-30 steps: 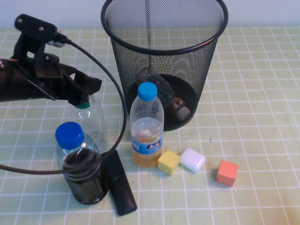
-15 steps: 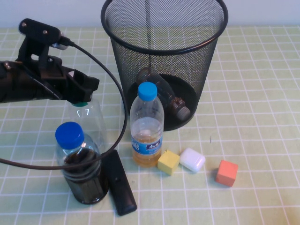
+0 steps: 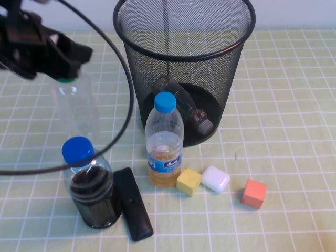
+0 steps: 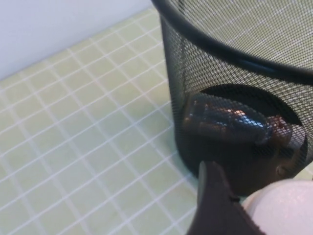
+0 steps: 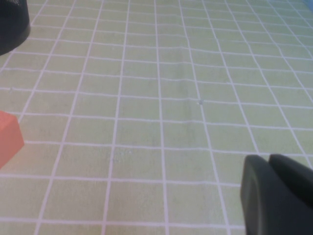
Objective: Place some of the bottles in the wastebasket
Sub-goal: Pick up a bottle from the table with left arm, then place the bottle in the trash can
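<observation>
Left pincer (image 3: 64,67), at the upper left of the high view, pinches the neck of the taller bottle (image 3: 76,107), which hangs below it, clear of the surface (image 3: 283,94), left of the wastebasket (image 3: 185,63). In the left wrist view one dark finger (image 4: 217,205) shows beside the bottle, with the wastebasket's mesh wall just beyond. The small bottle (image 3: 184,107) lies on its side on the basket's floor, seen through the mesh.

At centre frame, in front of the basket, stands the blue-capped bottle with orange liquid (image 3: 164,142). The blue-capped bottle with dark liquid (image 3: 92,186) stands at lower left, a black remote (image 3: 133,203) just beside it. A yellow cube (image 3: 189,181), a white case (image 3: 216,178) and an orange cube (image 3: 254,193) sit in a row toward lower right.

The right pincer (image 5: 276,196) appears only in its own wrist view, well above bare surface; its two dark fingers are pressed together.
</observation>
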